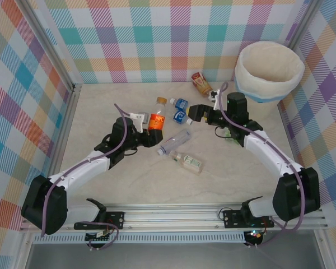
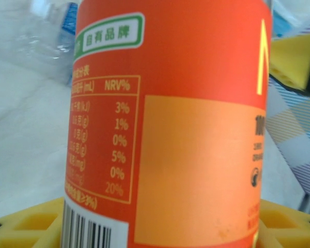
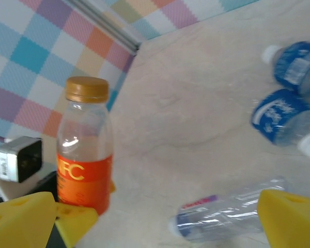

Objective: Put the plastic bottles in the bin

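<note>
The left arm (image 1: 84, 165) reaches from its base at the near-left edge of the bench (image 1: 129, 190), bent at the elbow and stretched forward and rightward. A green-labelled bottle (image 1: 189, 162) lies on its side near mid-bench, and a clear bottle (image 1: 175, 142) lies just beyond it. The left pincer (image 1: 153, 133) is clamped on an orange-labelled juice bottle (image 1: 157, 120), which stands upright with its brown cap up and the yellow pads (image 2: 31, 222) against its lower label; I cannot tell whether its base touches the bench. The right arm (image 1: 263, 148) slants from the near-right corner toward the centre, its wrist turned left. The right pincer (image 1: 195, 113) is spread apart, gripping nothing, just beside two blue-labelled bottles (image 1: 182, 116). Farther back lies a red-and-tan bottle (image 1: 201, 84). The bin (image 1: 269, 73) stands in the far-right corner.
</note>
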`<state>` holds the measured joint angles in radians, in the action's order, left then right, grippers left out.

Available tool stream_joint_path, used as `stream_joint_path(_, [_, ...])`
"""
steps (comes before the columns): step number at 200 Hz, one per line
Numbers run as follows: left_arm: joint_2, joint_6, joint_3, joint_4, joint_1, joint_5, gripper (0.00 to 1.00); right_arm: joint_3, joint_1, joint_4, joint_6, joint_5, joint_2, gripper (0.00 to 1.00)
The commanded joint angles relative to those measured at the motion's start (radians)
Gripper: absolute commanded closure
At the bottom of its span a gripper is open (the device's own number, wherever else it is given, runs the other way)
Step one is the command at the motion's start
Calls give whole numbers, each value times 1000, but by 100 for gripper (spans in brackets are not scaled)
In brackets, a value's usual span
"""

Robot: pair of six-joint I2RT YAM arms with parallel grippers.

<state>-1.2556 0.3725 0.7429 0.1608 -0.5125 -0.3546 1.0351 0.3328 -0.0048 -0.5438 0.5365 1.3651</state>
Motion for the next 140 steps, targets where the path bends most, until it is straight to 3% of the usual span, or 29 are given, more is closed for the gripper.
stream_joint_path(1, [-13, -32, 14, 103, -24, -103, 48, 76, 34, 76, -77, 145, 34, 0])
stream_joint_path(27, [-49, -59, 51, 86, -46, -147, 49, 104, 53, 125, -148, 150, 54, 0])
stream_joint_path(55, [-78, -82, 69, 85, -71, -167, 49, 117, 72, 111, -167, 43, 67, 0])
stream_joint_path(103, [-111, -109, 93, 92, -81, -182, 50, 227, 101, -97, -101, -83, 135, 0])
stream_joint_path(121, [-121, -111, 94, 110, -83, -189, 50, 261, 101, -154, -98, -125, 155, 5])
stream_joint_path(140, [-137, -114, 101, 118, -83, -202, 50, 300, 101, -171, -88, -81, 193, 12])
